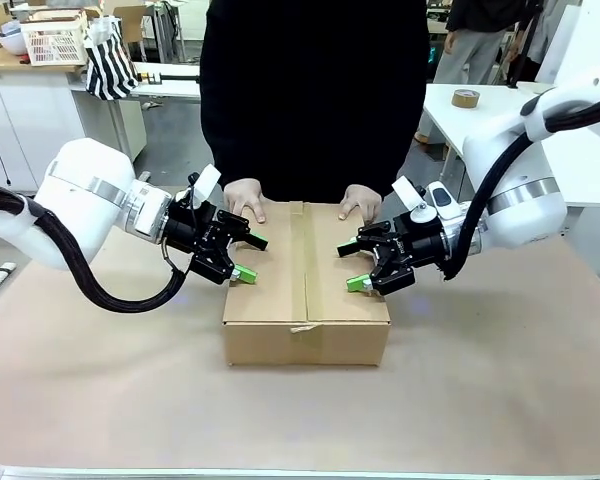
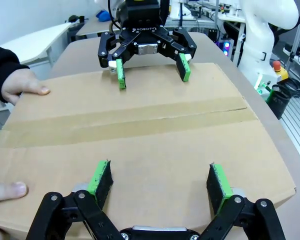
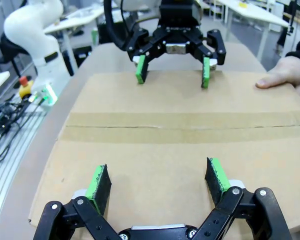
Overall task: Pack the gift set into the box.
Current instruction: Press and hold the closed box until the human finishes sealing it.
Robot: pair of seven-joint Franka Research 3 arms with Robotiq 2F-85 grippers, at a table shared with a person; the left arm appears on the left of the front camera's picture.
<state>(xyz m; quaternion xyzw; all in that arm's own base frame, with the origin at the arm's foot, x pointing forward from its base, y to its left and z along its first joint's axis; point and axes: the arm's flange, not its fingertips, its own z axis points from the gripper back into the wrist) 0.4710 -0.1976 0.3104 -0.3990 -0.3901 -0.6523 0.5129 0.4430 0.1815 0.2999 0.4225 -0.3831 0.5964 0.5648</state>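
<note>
**Item 1, box** (image 1: 305, 270): a brown carton at the middle of the table (image 1: 100, 400). All top flaps were folded down flat. A brown strip (image 1: 298, 250) ran along the centre seam and over the near face.

**Item 2, gift set:** judged to lie inside the box. With the flaps shut, you could not confirm it.

**Item 3, left gripper** (image 1: 250, 258): fingers spread wide, holding nothing, and poised close over the box's left end. You could not tell whether the pads touched the cardboard.

**Item 4, right gripper** (image 1: 352, 267): likewise spread and empty, over the right end, facing the left gripper across the seam.

**Item 5, person's hands** (image 1: 245, 198): both rested flat on the far edge of the lid, one on either side of the seam.

**Step in hand, as a judgement:** holding the lid closed for sealing.
- You needed to bring both grippers down level and together.
- Each flap wanted even pressure near its outer end.
- The pads had to keep off the seam strip and well short of the person's fingers.
- The pressure had to be light enough not to dent the cardboard.
</note>
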